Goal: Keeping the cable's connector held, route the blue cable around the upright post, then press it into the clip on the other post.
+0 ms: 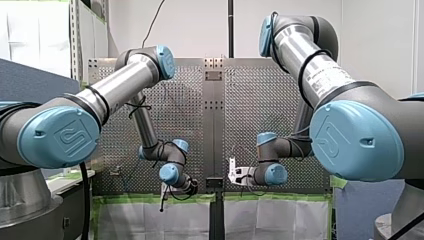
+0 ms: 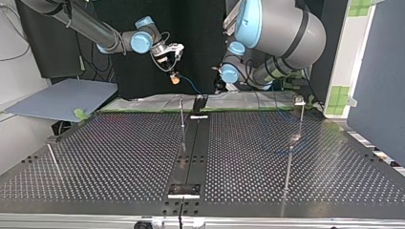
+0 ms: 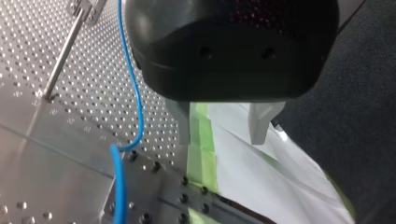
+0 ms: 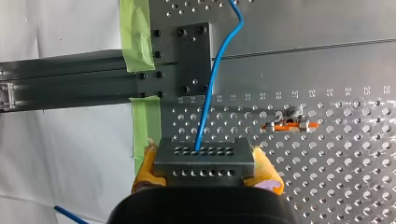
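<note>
Perforated table [image 2: 119, 157] lies under both arms. My right gripper [image 4: 204, 173] clamps the connector [image 4: 204, 156], blue cable [image 4: 211, 88] trailing away. My left gripper [image 3: 224, 128] hangs spread.

Left gripper [image 3: 220, 140]: gap between fingers [image 3: 184, 126] free; blue cable [image 3: 136, 93] hangs just beside it; post [image 3: 64, 56] stands beyond the cable.

We see green tape [image 4: 135, 35] edging the perforated table [image 2: 119, 157], a white sheet [image 4: 60, 154] beyond it, and a small orange part [image 4: 289, 125] on top of a post above the perforations.
</note>
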Controlling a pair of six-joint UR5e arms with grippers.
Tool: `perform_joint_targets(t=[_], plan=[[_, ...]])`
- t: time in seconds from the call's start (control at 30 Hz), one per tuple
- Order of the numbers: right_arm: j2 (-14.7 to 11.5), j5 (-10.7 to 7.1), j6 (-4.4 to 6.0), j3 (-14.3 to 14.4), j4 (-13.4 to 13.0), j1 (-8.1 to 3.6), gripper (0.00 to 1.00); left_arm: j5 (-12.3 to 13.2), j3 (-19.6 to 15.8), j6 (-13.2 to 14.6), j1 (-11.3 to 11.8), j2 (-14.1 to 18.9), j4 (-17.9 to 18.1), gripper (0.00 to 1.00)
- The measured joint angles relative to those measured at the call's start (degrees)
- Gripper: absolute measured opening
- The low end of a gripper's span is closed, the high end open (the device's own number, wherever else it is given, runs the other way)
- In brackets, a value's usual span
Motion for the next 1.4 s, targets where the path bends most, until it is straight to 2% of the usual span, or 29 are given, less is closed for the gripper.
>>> perform_joint_targets(t=[0.3,0.73,0.87,1.03,1.4], plan=[[0.0,0.01,-0.11,0.0,0.0,0.25,0.0,1.2,-0.2,0.2,-0.4,1.0,4.2,0.55],[0.0,0.01,-0.19,0.0,-0.2,0.27,0.0,-0.3,-0.3,0.2,-0.5,1.3,6.1,0.55],[0.0,0.01,-0.28,0.1,-0.3,0.41,0.0,-0.2,-0.3,-0.2,-0.5,1.3,6.8,0.61],[0.0,-0.05,-0.51,0.1,-0.2,0.63,0.0,0.4,-0.3,-2.1,-0.5,1.3,8.0,0.61],[0.0,-0.23,-0.95,0.0,-0.2,0.95,0.0,4.3,-0.3,-7.9,-1.1,1.3,13.4,0.61]])
